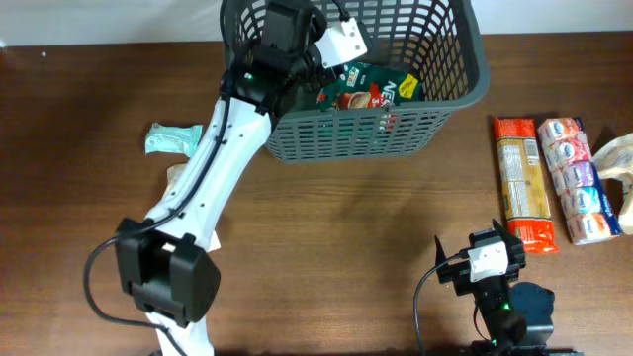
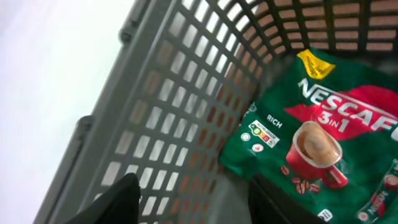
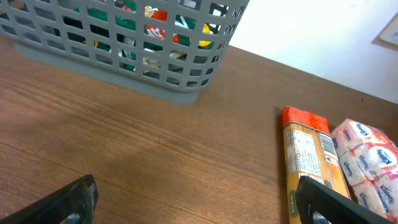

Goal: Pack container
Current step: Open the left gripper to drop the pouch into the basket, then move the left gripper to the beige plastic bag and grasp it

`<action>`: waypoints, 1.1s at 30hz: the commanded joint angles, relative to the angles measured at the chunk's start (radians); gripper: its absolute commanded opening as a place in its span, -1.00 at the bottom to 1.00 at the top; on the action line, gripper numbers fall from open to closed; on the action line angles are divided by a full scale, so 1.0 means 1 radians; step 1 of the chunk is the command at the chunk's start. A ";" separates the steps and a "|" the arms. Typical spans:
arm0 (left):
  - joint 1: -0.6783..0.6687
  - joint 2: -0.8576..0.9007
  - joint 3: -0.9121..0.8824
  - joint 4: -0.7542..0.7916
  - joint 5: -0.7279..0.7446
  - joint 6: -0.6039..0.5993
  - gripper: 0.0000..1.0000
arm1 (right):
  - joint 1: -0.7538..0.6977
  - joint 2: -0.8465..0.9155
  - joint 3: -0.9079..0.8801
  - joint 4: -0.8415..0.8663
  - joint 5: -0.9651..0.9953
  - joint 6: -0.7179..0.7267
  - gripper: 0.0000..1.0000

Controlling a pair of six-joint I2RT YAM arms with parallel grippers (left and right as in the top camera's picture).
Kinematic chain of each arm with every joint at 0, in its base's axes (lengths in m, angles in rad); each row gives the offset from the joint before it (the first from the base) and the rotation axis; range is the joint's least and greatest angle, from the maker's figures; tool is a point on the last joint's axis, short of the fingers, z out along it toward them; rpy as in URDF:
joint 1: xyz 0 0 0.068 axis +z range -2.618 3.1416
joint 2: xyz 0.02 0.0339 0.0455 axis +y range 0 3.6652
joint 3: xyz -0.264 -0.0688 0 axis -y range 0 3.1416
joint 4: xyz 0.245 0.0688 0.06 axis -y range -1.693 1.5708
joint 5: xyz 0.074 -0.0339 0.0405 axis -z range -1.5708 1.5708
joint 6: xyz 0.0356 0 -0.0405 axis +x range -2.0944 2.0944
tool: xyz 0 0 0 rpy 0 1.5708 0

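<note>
The container, a dark grey lattice basket (image 1: 447, 102), stands at the back of the table. A green Nescafe 3in1 packet (image 1: 368, 91) lies inside it, and shows in the left wrist view (image 2: 323, 137). My left gripper (image 2: 196, 202) is open and empty above the basket. My right gripper (image 3: 199, 202) is open and empty near the table's front, above bare wood, left of an orange packet (image 3: 308, 158). The basket also shows in the right wrist view (image 3: 180, 81).
An orange packet (image 1: 521, 183) and a pack of small white tissue packets (image 1: 578, 178) lie at the right, with a pale bag (image 1: 618, 163) beyond them. A light teal packet (image 1: 173, 137) lies left of the basket.
</note>
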State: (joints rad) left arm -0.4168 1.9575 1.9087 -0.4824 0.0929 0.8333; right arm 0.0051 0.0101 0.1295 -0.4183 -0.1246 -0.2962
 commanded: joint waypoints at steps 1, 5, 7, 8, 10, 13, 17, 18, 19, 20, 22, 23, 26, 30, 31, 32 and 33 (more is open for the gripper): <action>0.007 -0.147 0.019 -0.005 -0.120 -0.121 -0.02 | -0.006 -0.006 -0.007 -0.002 0.002 -0.002 0.98; 0.007 -0.291 0.019 -0.068 -0.291 -0.201 -0.06 | -0.006 -0.006 -0.007 -0.002 0.002 -0.002 0.98; 0.010 -0.369 0.019 -0.127 -0.358 -0.298 -0.05 | -0.006 -0.006 -0.007 -0.002 0.002 -0.002 0.98; 0.021 -0.417 0.019 -0.175 -0.396 -0.399 -0.05 | -0.006 -0.006 -0.007 -0.002 0.002 -0.002 0.98; 0.052 -0.487 0.019 -0.276 -0.406 -0.562 -0.05 | -0.006 -0.006 -0.007 -0.002 0.002 -0.002 0.99; 0.135 -0.576 0.019 -0.473 -0.404 -0.738 -0.05 | -0.006 -0.006 -0.007 -0.002 0.002 -0.002 0.98; 0.233 -0.612 0.019 -0.661 -0.407 -0.758 0.06 | -0.006 -0.006 -0.007 -0.002 0.001 -0.002 0.98; 0.254 -0.611 0.018 -0.705 -0.407 -0.758 0.09 | -0.006 -0.006 -0.007 -0.002 0.002 -0.002 0.98; 0.279 -0.603 0.011 -0.760 -0.407 -0.758 0.10 | -0.006 -0.006 -0.007 -0.002 0.002 -0.002 0.98; 0.292 -0.599 0.006 -0.789 -0.407 -0.758 0.11 | -0.006 -0.006 -0.007 -0.002 0.002 -0.002 0.98; 0.334 -0.575 -0.010 -0.879 -0.400 -0.759 0.12 | -0.006 -0.006 -0.007 -0.002 0.002 -0.002 0.98; 0.347 -0.566 -0.018 -0.906 -0.395 -0.759 0.12 | -0.006 -0.006 -0.007 -0.002 0.002 -0.002 0.98; 0.402 -0.521 -0.091 -0.963 -0.346 -0.774 0.13 | -0.006 -0.006 -0.007 -0.002 0.002 -0.002 0.98; 0.454 -0.473 -0.264 -0.905 -0.225 -0.773 0.25 | -0.006 -0.006 -0.007 -0.002 0.002 -0.002 0.98; 0.466 -0.450 -0.362 -0.853 -0.188 -0.773 0.39 | -0.006 -0.006 -0.007 -0.002 0.002 -0.002 0.98; 0.466 -0.422 -0.460 -0.792 -0.165 -0.773 0.57 | -0.006 -0.006 -0.007 -0.002 0.002 -0.002 0.98; 0.466 -0.405 -0.509 -0.759 -0.158 -0.773 0.57 | -0.006 -0.006 -0.007 -0.002 0.002 -0.002 0.98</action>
State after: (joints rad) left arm 0.0418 1.4982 1.5589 -1.3102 -0.1642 0.0681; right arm 0.0051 0.0101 0.1295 -0.4183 -0.1246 -0.2958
